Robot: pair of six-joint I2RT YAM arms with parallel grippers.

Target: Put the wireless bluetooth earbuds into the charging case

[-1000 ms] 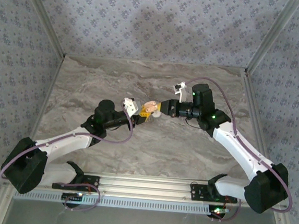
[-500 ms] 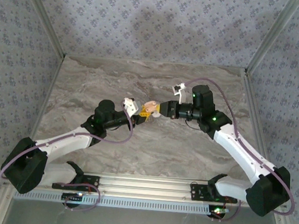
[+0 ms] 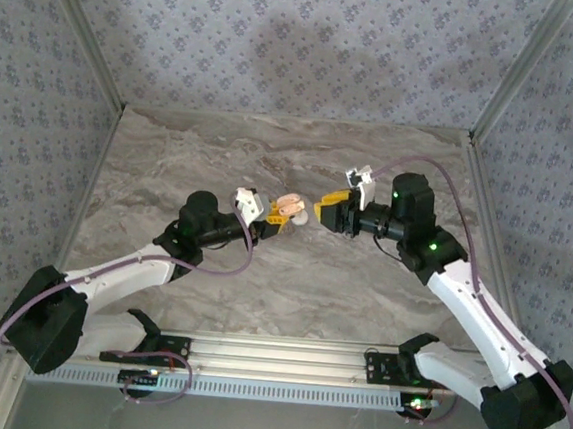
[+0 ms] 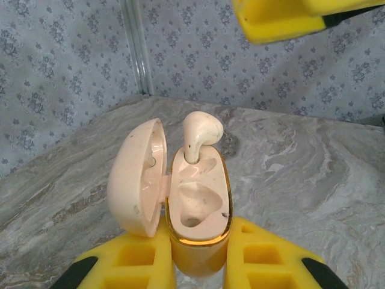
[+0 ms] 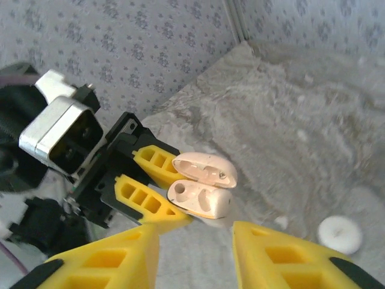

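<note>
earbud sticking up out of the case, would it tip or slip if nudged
Probably yes: the earbud stands proud with only its stem in the case, so a nudge could tip it. Its glossy rounded head looks slippery to pinch.

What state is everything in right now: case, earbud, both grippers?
charging case, open, near slot empty.
earbud, standing in the far slot, head sticking up.
left gripper, shut on the charging case.
right gripper, open, holding nothing.
white round piece, lying on the table, apart from the case.
</note>
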